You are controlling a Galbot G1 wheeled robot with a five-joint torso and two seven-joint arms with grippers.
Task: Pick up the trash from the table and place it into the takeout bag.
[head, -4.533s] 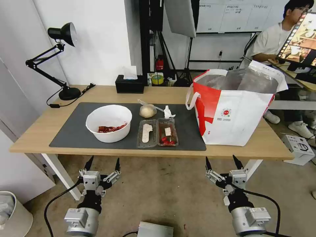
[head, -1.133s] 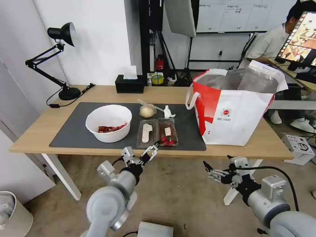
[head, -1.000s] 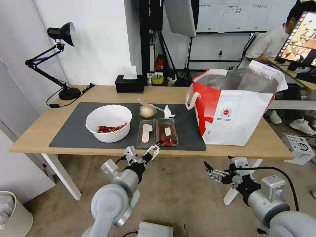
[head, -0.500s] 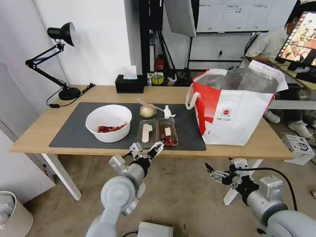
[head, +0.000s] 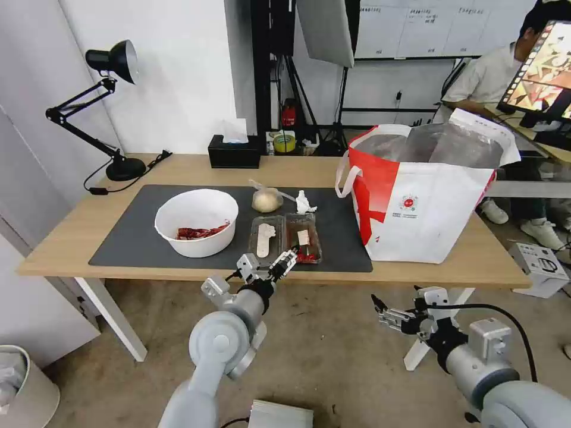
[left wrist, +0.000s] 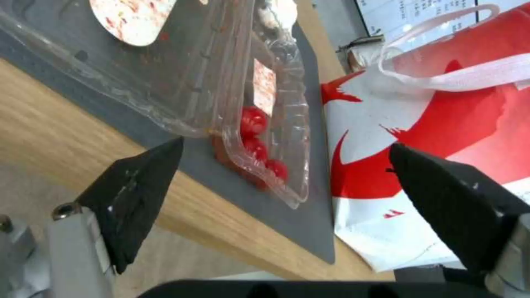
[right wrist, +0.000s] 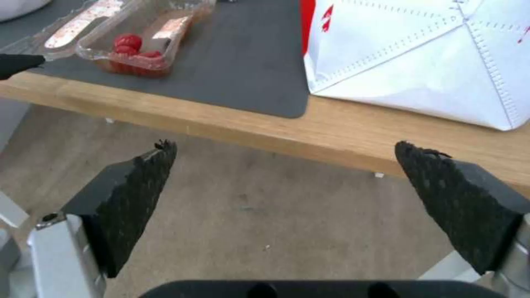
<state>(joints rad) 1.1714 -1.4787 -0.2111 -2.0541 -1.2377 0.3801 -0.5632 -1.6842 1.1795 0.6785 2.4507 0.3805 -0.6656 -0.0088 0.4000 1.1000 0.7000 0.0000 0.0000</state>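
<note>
Head view shows the clear tray [head: 285,239] lying open near the front edge of the grey mat [head: 125,238] on the bench [head: 71,238], red bits in its right half. Just in front of that edge, the left gripper [head: 275,263] reaches toward the tray with jaws spread. Beside the tray sit the white bowl [head: 197,222], knotted bag [head: 267,199], and tissue [head: 304,203]; the takeout bag [head: 425,199] stands to the right. Lower down, before the bench, the right gripper [head: 397,309] hangs with jaws spread.

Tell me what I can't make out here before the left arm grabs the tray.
- Takeout bag inside: head view, its front wall and foil lining hide the bottom.
- Bowl contents: near wall hides part.
- Plastic tray: left wrist view, far end cut off.
- Left gripper open at the tray's near edge; contact unclear.
</note>
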